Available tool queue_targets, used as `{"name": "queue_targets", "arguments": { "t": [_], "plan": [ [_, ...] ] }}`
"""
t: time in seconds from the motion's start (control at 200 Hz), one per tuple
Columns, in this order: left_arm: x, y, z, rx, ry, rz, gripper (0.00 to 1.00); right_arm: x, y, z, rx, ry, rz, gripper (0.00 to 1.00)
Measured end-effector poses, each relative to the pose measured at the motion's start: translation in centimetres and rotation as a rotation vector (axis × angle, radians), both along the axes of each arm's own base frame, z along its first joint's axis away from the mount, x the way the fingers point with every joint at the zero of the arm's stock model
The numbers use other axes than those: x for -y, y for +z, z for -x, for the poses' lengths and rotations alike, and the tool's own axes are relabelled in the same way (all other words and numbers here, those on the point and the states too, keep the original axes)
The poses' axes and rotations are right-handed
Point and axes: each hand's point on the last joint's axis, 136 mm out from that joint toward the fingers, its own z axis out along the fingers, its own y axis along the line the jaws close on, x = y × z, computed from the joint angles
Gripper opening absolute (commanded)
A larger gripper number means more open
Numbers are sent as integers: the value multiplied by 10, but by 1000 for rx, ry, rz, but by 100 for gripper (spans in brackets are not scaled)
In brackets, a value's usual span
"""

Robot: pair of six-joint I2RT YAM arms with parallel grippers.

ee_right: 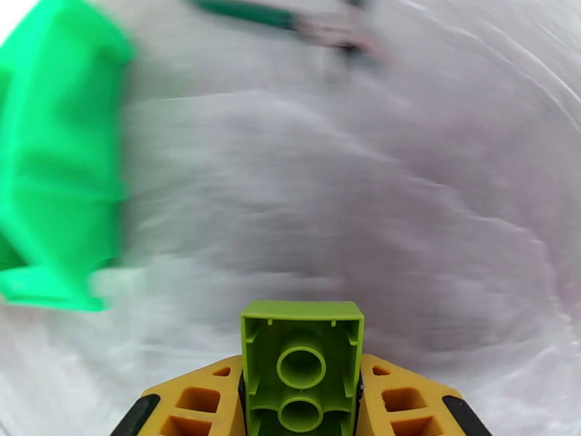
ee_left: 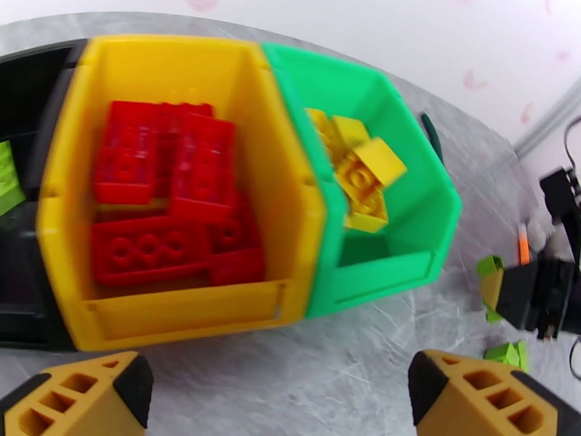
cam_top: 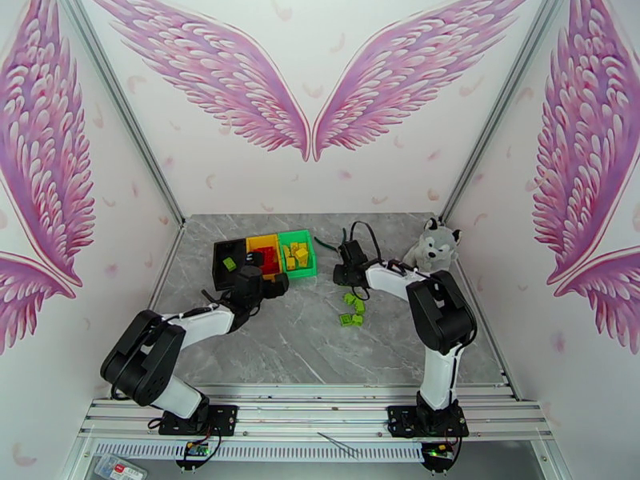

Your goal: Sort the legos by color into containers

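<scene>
Three bins stand in a row at the back left of a grey marbled tabletop (cam_top: pixel 304 346).
The black bin (cam_top: pixel 218 258) holds a lime green brick (cam_top: pixel 230 264), the yellow bin (ee_left: pixel 181 314) red bricks (ee_left: pixel 167 190), the green bin (ee_left: pixel 378 274) yellow bricks (ee_left: pixel 359 172). The left gripper (ee_left: pixel 279 379) hangs released before the yellow bin. The right gripper (ee_right: pixel 301 390) grasps a lime brick (ee_right: pixel 301 336), near loose lime bricks (cam_top: pixel 352 307). Pink wings (cam_top: pixel 232 82) cover the walls.

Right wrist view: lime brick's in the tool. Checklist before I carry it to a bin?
1. Grip on held lime brick in right tool: ok.
2. Destination black bin contains sorted lime brick: ok.
3. The yellow bin has red bricks, the green bin has yellow bricks: ok.
4. The left tool, open, hovers before the bins, likely in the way: not ok.
5. Height over green bin wall: cannot tell, blurred.
</scene>
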Motion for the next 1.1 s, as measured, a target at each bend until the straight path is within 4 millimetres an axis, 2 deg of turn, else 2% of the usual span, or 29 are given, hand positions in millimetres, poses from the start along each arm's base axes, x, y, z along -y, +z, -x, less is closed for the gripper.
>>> {"name": "queue_targets", "arguments": {
  "t": [0.205, 0.33, 0.43, 0.62, 0.745, 0.87, 0.915, 0.985, 1.035, 1.1],
  "plan": [
    [-49, 30, 7, 73, 151, 54, 99, -87, 37, 18, 29, 206, -210, 23],
    [-77, 44, 18, 117, 240, 79, 99, -139, 71, 14, 66, 315, -383, 23],
    [-98, 52, 28, 144, 303, 92, 99, -176, 87, 10, 76, 390, -504, 23],
    [-132, 67, 43, 197, 408, 130, 99, -235, 95, 5, 49, 492, -676, 23],
    [-151, 65, 51, 202, 469, 152, 99, -268, 99, -1, 46, 532, -773, 26],
    [-163, 59, 53, 184, 502, 170, 99, -298, 111, -12, 59, 565, -872, 28],
    [-165, 57, 54, 177, 507, 177, 99, -311, 115, -16, 66, 582, -904, 32],
    [-166, 54, 55, 169, 506, 188, 99, -326, 122, -23, 82, 596, -941, 45],
    [-166, 53, 55, 163, 506, 195, 99, -335, 127, -27, 98, 602, -962, 51],
    [-166, 52, 56, 162, 501, 205, 99, -343, 131, -29, 110, 607, -971, 64]
  ]
}}
